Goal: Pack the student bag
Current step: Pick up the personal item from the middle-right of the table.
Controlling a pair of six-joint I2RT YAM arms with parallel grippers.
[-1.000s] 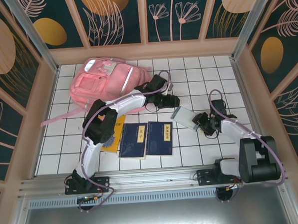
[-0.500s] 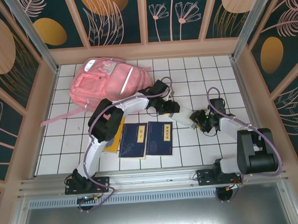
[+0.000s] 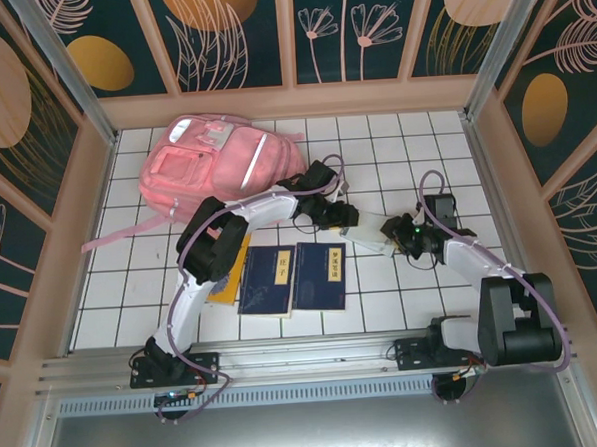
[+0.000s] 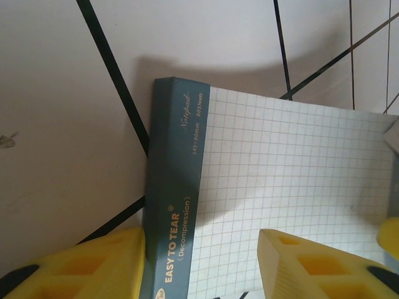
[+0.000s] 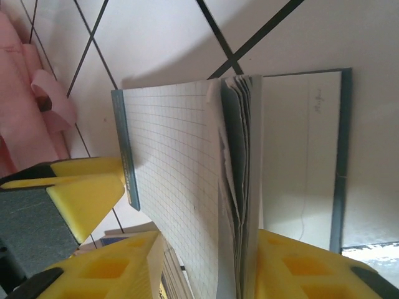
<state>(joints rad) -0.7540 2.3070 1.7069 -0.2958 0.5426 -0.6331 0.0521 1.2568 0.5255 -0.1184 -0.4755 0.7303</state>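
1. White tiled table.
2. Large pink fabric backpack, lying at the far left of the table; contents hidden.
3. Pair of dark-blue books, flat, nearer the arms.
4. Teal-bound grid-paper notepad, raised at centre. The left wrist view read "EASY TO TEAR (Decompression)"; the right wrist view showed fanned pages.
5. Right gripper clamped the notepad.
6. Left gripper was half-open, holding nothing, one finger against the binding.

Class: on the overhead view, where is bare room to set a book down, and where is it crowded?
Free: the far-right tiles between the pink backpack and the right wall; the near-left tiles between the yellow book and the left wall. Crowded: mid-table, around the notepad and the blue books.
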